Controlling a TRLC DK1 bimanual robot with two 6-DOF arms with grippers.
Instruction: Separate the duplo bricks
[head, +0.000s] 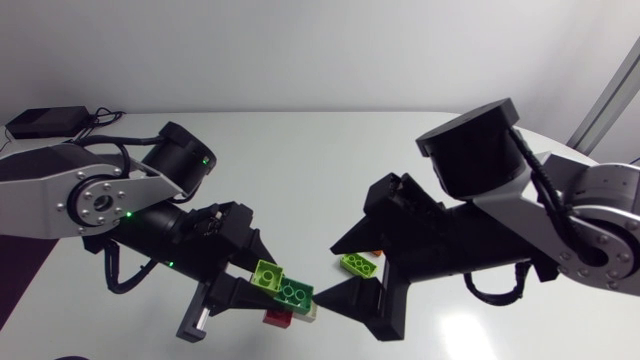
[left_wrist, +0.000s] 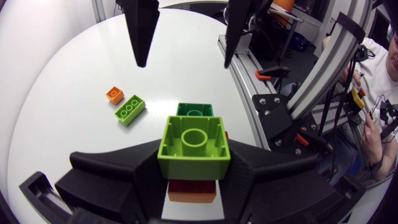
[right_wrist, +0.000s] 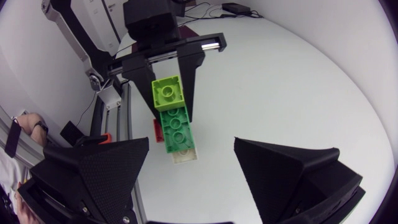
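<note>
My left gripper (head: 262, 285) is shut on a lime square duplo brick (head: 267, 274) (left_wrist: 193, 146) that tops a small cluster. A dark green brick (head: 294, 293) (right_wrist: 176, 127) is joined to it, with a white brick (right_wrist: 185, 154) at its far end and a red brick (head: 277, 318) (right_wrist: 158, 129) beside it. The cluster is well above the table. My right gripper (head: 330, 272) (right_wrist: 193, 168) faces the cluster with its fingers wide open, and nothing is between them. A loose lime brick (head: 358, 264) (left_wrist: 129, 109) and a small orange brick (left_wrist: 114, 94) lie on the table under it.
The white round table (head: 300, 150) has bare surface behind both arms. Its top runs on below the cluster. A black box with cables (head: 45, 122) sits at the far left corner.
</note>
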